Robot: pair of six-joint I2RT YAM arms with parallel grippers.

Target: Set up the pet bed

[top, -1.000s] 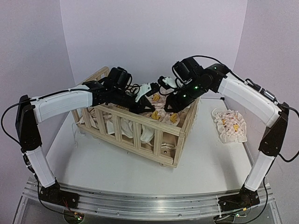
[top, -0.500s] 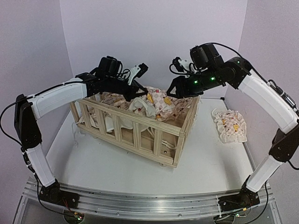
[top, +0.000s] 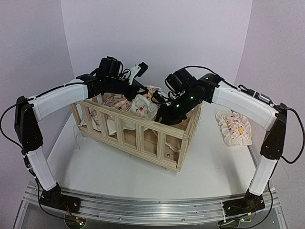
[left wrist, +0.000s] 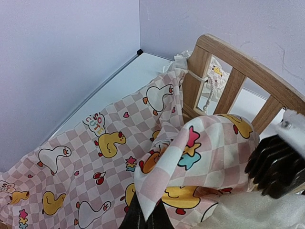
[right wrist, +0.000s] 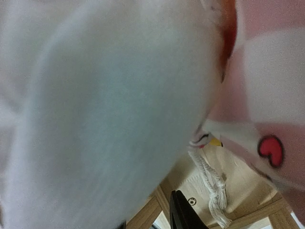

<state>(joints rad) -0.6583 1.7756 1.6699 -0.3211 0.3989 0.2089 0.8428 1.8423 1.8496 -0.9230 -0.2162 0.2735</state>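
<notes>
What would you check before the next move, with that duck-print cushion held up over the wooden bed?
1. Left gripper holding the pink-checkered, duck-print fabric cushion: ok, fabric pinched, jaws shut.
2. Cushion flat inside the light-wood slatted pet bed: not ok, bunched above it.
3. Right gripper open or shut: part open.
4. Small matching frilled pillow out of the way: ok, on the white table, apart from the bed.
5. Bed upright: ok.

right gripper (top: 165, 113) lower (into pet bed (top: 161, 145))
</notes>
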